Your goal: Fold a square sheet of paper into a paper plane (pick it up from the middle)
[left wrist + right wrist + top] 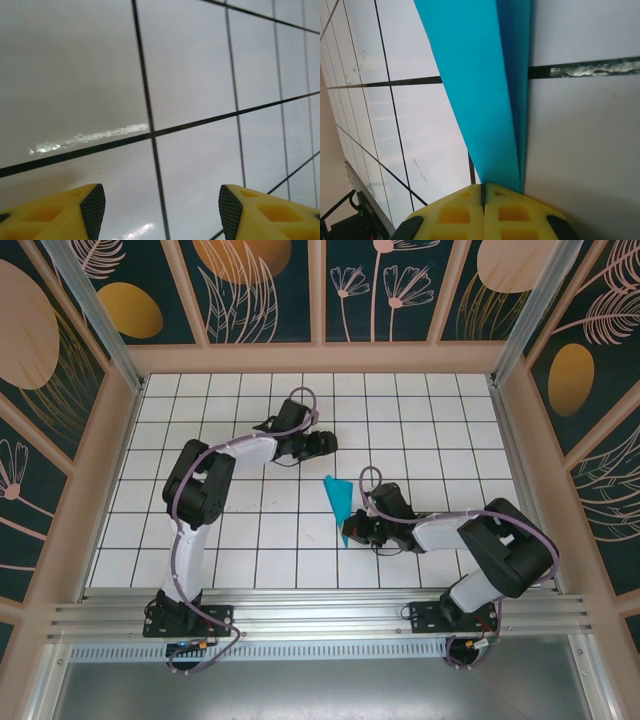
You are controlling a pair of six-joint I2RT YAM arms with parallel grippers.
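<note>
Teal paper plane point(338, 498): a narrow creased wedge lying near the middle of the white grid table point(240, 540), broad end away from the arm bases, narrow end at the right gripper point(352, 531). Right gripper's yellow fingers point(455, 212) are pressed together; the paper's narrow end meets their tips and appears pinched there, though the contact itself is hidden. Left gripper point(162, 207) stands well apart from the paper, jaws parted over white tile.
</note>
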